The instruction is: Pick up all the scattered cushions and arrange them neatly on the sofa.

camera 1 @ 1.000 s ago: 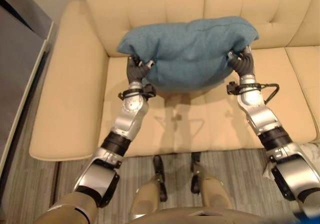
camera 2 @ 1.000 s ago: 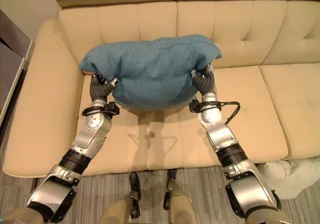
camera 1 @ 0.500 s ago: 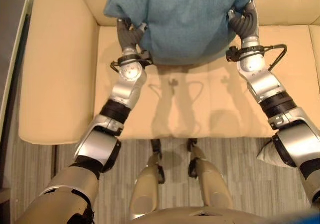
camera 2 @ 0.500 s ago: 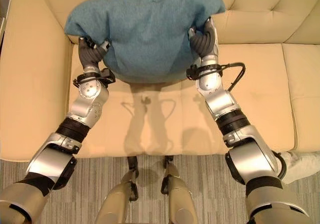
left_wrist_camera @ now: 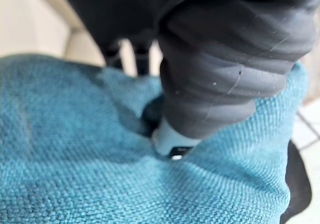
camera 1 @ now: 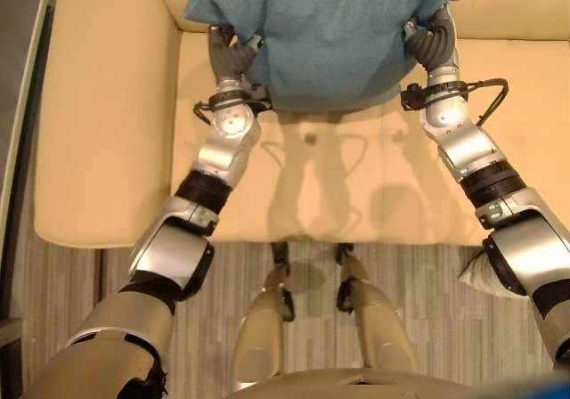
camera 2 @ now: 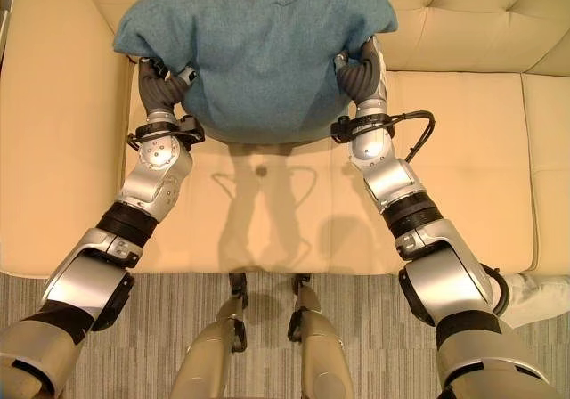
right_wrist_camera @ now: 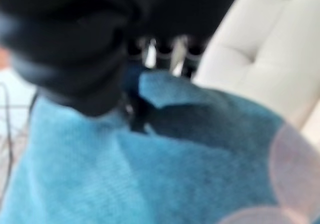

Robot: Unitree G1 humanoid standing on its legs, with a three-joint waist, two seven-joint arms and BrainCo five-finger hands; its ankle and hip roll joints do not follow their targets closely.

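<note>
A teal cushion (camera 2: 258,52) hangs above the cream sofa seat (camera 2: 267,212), close to the backrest (camera 2: 463,16). My left hand (camera 2: 160,83) grips its left edge and my right hand (camera 2: 359,74) grips its right edge. In the left wrist view my left hand (left_wrist_camera: 225,84) has its thumb sunk into the teal cloth (left_wrist_camera: 75,174). The right wrist view shows my right hand (right_wrist_camera: 65,59) closed over the cushion's edge (right_wrist_camera: 150,174), with the tufted backrest behind. The cushion sags between the two hands, and its shadow falls on the seat below.
The sofa's wide left armrest (camera 2: 53,150) lies beside my left arm. More seat runs off to the right (camera 2: 472,167). A white soft thing (camera 2: 543,297) lies on the striped grey floor by the sofa's front right.
The whole picture has shifted as the camera moved in over the seat. Both arms have stretched further toward the backrest, carrying the cushion with them. Both grips are unchanged.
</note>
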